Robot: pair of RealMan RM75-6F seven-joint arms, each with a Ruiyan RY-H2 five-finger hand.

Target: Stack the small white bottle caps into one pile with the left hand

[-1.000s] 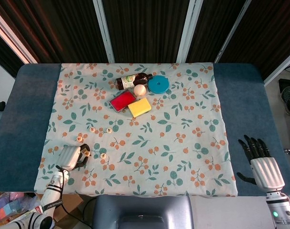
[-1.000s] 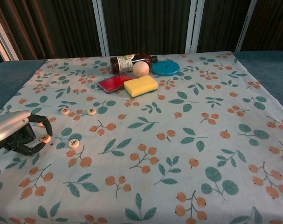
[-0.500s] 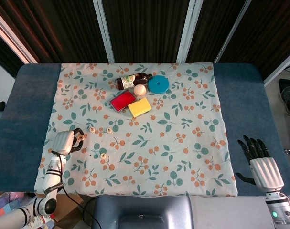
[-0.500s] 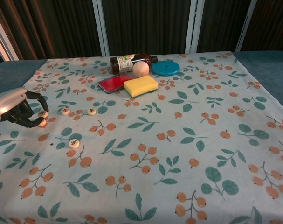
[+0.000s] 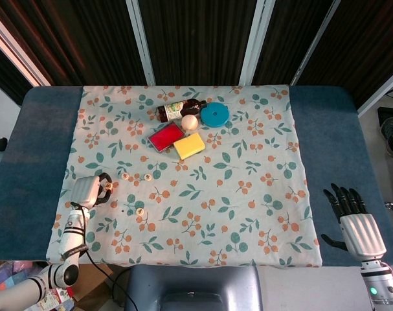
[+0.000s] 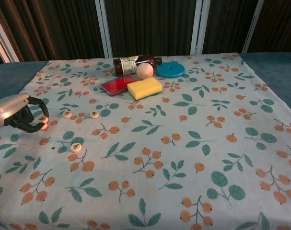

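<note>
Down at the cloth's (image 6: 193, 143) left edge, the left hand (image 6: 18, 115) sits low with its dark fingers (image 6: 34, 102) curled around a white cap (image 6: 42, 120), and a second pale cap-like shape shows at the fingertips just below it; whether the two touch cannot be told. From the head view the same hand (image 5: 88, 192) shows a cap (image 5: 107, 186) tucked inside the finger loop. Just to its right, two more caps (image 6: 67, 114) (image 6: 94, 114) lie side by side, near each other but apart. A fourth cap (image 6: 76, 147) lies alone, nearer the camera, well clear of the hand. Over at the far side, the brown bottle (image 6: 133, 62) lies on its side, with a ball (image 6: 145, 71) and a blue lid (image 6: 170, 70) beside it, and a red pad (image 6: 117, 85) next to a yellow sponge (image 6: 144, 88). Off the cloth, the right hand (image 5: 355, 219) hovers over the blue table (image 5: 338, 129), fingers spread, holding nothing.
</note>
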